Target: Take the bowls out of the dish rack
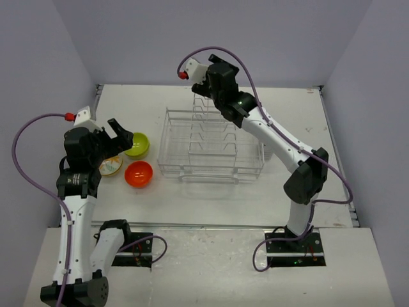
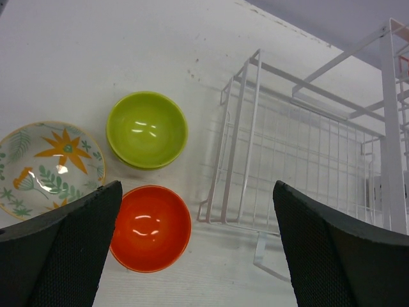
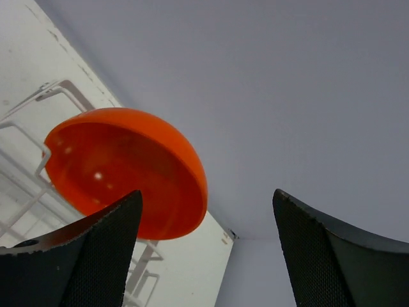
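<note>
Right pincer (image 3: 208, 195) at the rack's (image 1: 211, 171) far end, jaws apart, nothing between them. One orange bowl, the racked bowl (image 3: 121, 169), stands on edge in the rack's slotted wires. It lies beyond the pincer's left finger (image 3: 83, 256), which hides part of it, and its right part shows through the gap. Its rim runs on a slant across the wrist view. I cannot tell which way its hollow faces, and the top view hides the bowl behind the arm.

Left pincer (image 2: 198, 185), jaws likewise wide and empty, hangs beside the rack's left end. Under it three bowls sit upright on the table (image 1: 287, 185): green bowl (image 2: 147, 130), orange bowl (image 2: 151, 227) and cream bowl (image 2: 48, 167). All three are out of the rack and close together.

I judge the right arm far the nearer to the racked bowl. To take it, I would move that pincer forward until the rim lies between the fingers.
</note>
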You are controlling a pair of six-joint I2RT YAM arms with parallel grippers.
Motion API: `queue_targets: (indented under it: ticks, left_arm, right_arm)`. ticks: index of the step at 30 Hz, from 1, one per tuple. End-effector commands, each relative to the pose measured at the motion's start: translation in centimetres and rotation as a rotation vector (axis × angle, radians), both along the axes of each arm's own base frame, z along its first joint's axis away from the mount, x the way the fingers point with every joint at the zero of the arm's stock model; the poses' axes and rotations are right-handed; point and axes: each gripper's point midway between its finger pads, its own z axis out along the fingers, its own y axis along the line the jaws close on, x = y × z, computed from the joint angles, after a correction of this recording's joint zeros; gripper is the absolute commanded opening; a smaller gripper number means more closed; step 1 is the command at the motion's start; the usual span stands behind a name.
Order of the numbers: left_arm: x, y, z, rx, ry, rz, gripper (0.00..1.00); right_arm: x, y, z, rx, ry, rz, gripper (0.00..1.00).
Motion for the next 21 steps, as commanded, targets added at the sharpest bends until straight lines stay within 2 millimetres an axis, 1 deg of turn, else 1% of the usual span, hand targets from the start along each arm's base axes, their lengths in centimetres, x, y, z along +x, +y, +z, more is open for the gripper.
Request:
queue_targets:
  ticks: [1, 2, 3, 4, 5, 6, 7, 8, 10, 12, 13, 14, 15, 17, 18, 20, 21]
  left_arm:
    - [0.0, 0.0, 1.3, 0.052, -0.028, -0.016, 1.00]
    - [0.0, -0.1, 1.3, 0.054, -0.030, -0.019, 1.00]
    - [0.0, -0.2, 1.4, 0.055, -0.033, -0.020, 1.00]
    - [0.0, -0.3, 1.4, 0.055, -0.031, -0.023, 1.00]
    - [0.1, -0.4, 1.4, 0.055, -0.031, -0.026, 1.00]
    - [0.1, -0.4, 1.3, 0.056, -0.030, -0.028, 1.00]
    - [0.1, -0.5, 1.3, 0.056, -0.028, -0.029, 1.00]
    - [0.1, -0.5, 1.4, 0.059, -0.031, -0.028, 1.00]
    - [0.2, -0.5, 1.5, 0.061, -0.031, -0.029, 1.00]
    - [0.4, -0.5, 1.5, 0.059, -0.032, -0.028, 1.00]
    - [0.5, -0.5, 1.2, 0.058, -0.028, -0.030, 1.00]
    - [0.6, -0.6, 1.2, 0.057, -0.028, -0.032, 1.00]
    - [0.7, -0.6, 0.9, 0.055, -0.019, -0.034, 1.00]
    - [0.7, -0.7, 0.7, 0.054, -0.014, -0.037, 1.00]
    - [0.7, -0.6, 0.7, 0.055, -0.014, -0.034, 1.00]
    - [0.6, -0.6, 1.0, 0.056, -0.023, -0.034, 1.00]
    - [0.6, -0.5, 1.2, 0.058, -0.028, -0.031, 1.00]
  right_arm:
    - [2.9, -0.7, 2.7, -0.017, -0.117, -0.020, 0.82]
    - [3.6, -0.3, 1.4, -0.045, -0.107, -0.016, 0.81]
    - [4.2, -0.4, 0.9, -0.055, -0.109, -0.024, 0.79]
    - [4.7, -0.4, 0.7, -0.067, -0.119, -0.025, 0.73]
    - [5.2, -0.3, 0.1, -0.076, -0.119, -0.029, 0.69]
    - [5.4, -0.4, 0.0, -0.076, -0.128, -0.037, 0.64]
    - [5.6, -0.4, 0.0, -0.078, -0.133, -0.038, 0.53]
    - [5.7, -0.4, 0.1, -0.074, -0.139, -0.040, 0.44]
    - [5.7, -0.5, 0.7, -0.055, -0.166, -0.048, 0.24]
    - [5.5, -0.8, 1.3, -0.048, -0.189, -0.053, 0.15]
    - [5.4, -0.8, 1.1, -0.061, -0.187, -0.053, 0.12]
    - [5.4, -1.0, 1.4, -0.051, -0.204, -0.060, 0.00]
    - [5.3, -1.3, 2.0, -0.045, -0.221, -0.076, 0.00]
    - [5.1, -1.7, 2.0, -0.045, -0.228, -0.089, 0.00]
    - [4.8, -1.9, 2.8, -0.030, -0.249, -0.094, 0.00]
    - [4.6, -2.2, 2.7, -0.036, -0.254, -0.095, 0.00]
    - [4.5, -2.3, 3.2, -0.032, -0.271, -0.101, 0.00]
